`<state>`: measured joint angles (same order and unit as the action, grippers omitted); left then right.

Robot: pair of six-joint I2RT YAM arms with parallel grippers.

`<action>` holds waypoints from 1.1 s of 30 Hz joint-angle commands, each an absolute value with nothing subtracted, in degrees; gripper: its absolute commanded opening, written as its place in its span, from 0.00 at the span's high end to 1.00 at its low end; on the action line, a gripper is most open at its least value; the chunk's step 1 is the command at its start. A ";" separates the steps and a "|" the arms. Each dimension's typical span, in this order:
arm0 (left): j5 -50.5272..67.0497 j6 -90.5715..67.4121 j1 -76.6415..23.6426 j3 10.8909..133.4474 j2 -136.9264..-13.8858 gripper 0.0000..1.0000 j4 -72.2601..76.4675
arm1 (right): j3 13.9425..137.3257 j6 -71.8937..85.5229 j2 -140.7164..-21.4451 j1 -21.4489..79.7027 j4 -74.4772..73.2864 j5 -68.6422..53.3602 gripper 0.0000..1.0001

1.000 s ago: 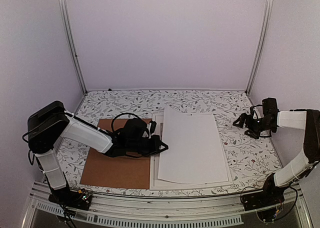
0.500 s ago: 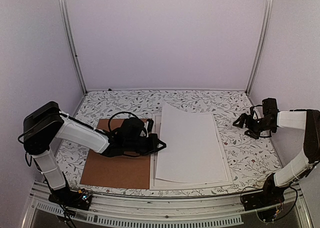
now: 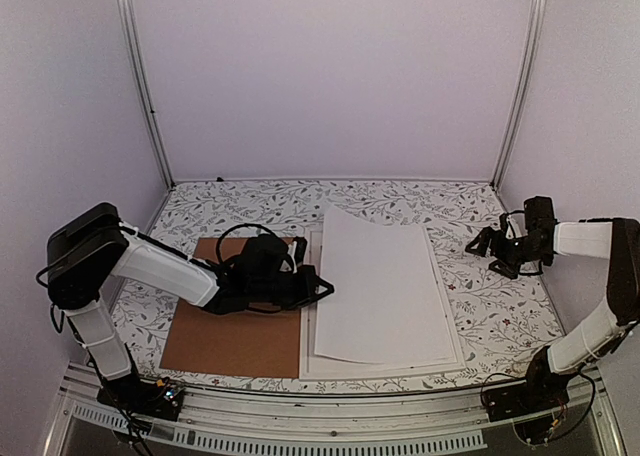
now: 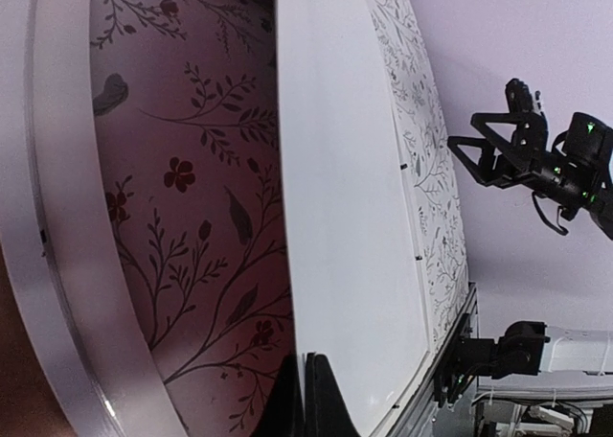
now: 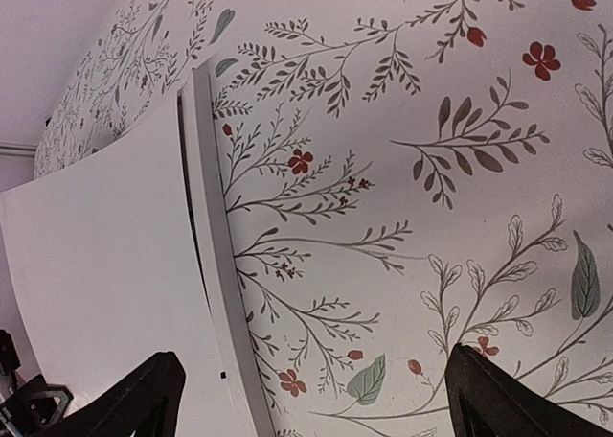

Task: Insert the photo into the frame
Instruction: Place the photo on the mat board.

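Fingers (image 4: pixel 321 406) of the left gripper (image 3: pixel 322 288) are pinched tight on the left edge of the photo (image 3: pixel 385 286), which hangs white back up and bowed over the frame (image 3: pixel 380 371) lying flat on the table (image 3: pixel 250 206). It looks feather-light, floppy and easy to crease, so I'd judge it wants a second hold on the opposite edge, not a corner. Farther off, the right gripper (image 3: pixel 482 242) hangs spread wide, gripping nothing.
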<state>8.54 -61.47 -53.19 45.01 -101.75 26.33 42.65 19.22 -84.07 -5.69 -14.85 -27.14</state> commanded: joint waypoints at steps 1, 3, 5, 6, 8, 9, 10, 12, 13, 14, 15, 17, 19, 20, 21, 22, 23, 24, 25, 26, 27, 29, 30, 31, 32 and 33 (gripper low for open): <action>8.77 -62.79 -53.25 44.44 -103.08 1.00 28.88 | 42.19 18.85 -84.81 -6.05 -13.51 -27.12 0.01; 8.68 -63.02 -53.46 44.30 -103.10 1.00 29.09 | 42.19 18.74 -84.78 -6.02 -13.62 -26.99 0.01; 8.52 -63.26 -53.59 44.08 -102.97 1.00 29.26 | 42.11 18.68 -84.81 -6.06 -13.71 -26.90 0.01; 8.34 -63.35 -53.63 43.97 -102.88 1.00 29.24 | 42.10 18.64 -84.77 -6.00 -13.73 -26.85 0.01; 8.19 -63.37 -53.65 43.74 -102.66 1.00 29.19 | 42.10 18.63 -84.73 -6.04 -13.72 -26.81 0.01; 8.11 -63.37 -53.62 43.69 -102.51 1.00 29.18 | 42.14 18.63 -84.73 -6.04 -13.67 -26.81 0.01; 8.13 -63.46 -53.62 43.62 -102.36 1.00 29.12 | 42.18 18.63 -84.80 -6.06 -13.71 -26.87 0.01; 8.13 -63.35 -53.66 43.64 -102.33 1.00 29.13 | 42.19 18.68 -84.88 -6.01 -13.64 -26.96 0.01; 8.21 -63.22 -53.68 43.75 -102.35 1.00 29.17 | 42.23 18.72 -84.83 -6.06 -13.65 -26.98 0.01; 8.38 -63.20 -53.62 43.96 -102.60 1.00 29.10 | 42.27 18.65 -84.89 -6.06 -13.63 -26.98 0.01; 8.54 -63.15 -53.61 44.09 -102.80 1.00 29.16 | 42.27 18.71 -84.90 -6.06 -13.62 -26.99 0.01; 9.17 -63.03 -53.67 44.54 -103.47 1.00 29.35 | 42.28 18.72 -84.87 -6.05 -13.70 -26.94 0.01; 9.75 -62.99 -53.64 45.00 -104.06 1.00 29.27 | 42.22 18.64 -84.84 -6.04 -13.79 -26.81 0.01; 9.95 -62.82 -53.67 45.11 -104.26 1.00 29.29 | 42.19 18.63 -84.89 -6.02 -13.76 -26.81 0.01; 10.12 -62.74 -53.62 45.29 -104.32 1.00 29.18 | 42.11 18.63 -84.90 -6.01 -13.72 -26.81 0.01; 10.30 -62.60 -53.61 45.28 -104.36 1.00 29.11 | 42.06 18.63 -84.97 -6.06 -13.61 -26.81 0.01; 10.28 -62.51 -53.61 45.42 -104.33 1.00 28.97 | 42.02 18.59 -84.98 -6.00 -13.59 -26.81 0.01; 10.36 -62.37 -53.65 45.43 -104.28 1.00 28.81 | 41.95 18.55 -85.11 -6.03 -13.49 -26.81 0.01; 10.37 -62.26 -53.62 45.55 -104.28 1.00 28.65 | 41.93 18.61 -85.20 -6.06 -13.45 -26.88 0.01; 10.45 -62.11 -53.64 45.57 -104.31 1.00 28.56 | 41.92 18.63 -85.18 -6.00 -13.40 -26.89 0.01; 10.50 -61.99 -53.51 45.66 -104.40 1.00 28.49 | 41.99 18.63 -85.24 -6.06 -13.40 -26.94 0.01; 10.63 -61.82 -53.28 45.83 -104.46 1.00 28.31 | 42.01 18.72 -85.21 -6.06 -13.36 -26.98 0.01; 10.65 -61.76 -53.19 45.89 -104.57 1.00 28.21 | 42.01 18.68 -85.24 -6.06 -13.36 -26.98 0.01; 10.64 -61.64 -53.18 45.96 -104.59 1.00 28.15 | 42.01 18.64 -85.17 -6.06 -13.44 -26.98 0.01; 10.61 -61.55 -53.17 46.01 -104.59 1.00 28.04 | 42.01 18.63 -85.17 -6.06 -13.46 -26.91 0.01; 10.56 -61.50 -53.11 46.04 -104.67 1.00 27.94 | 42.01 18.59 -85.17 -6.04 -13.45 -26.90 0.01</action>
<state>10.04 -62.78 -53.39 44.64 -103.88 27.92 42.54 19.20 -84.66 -5.69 -14.50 -27.11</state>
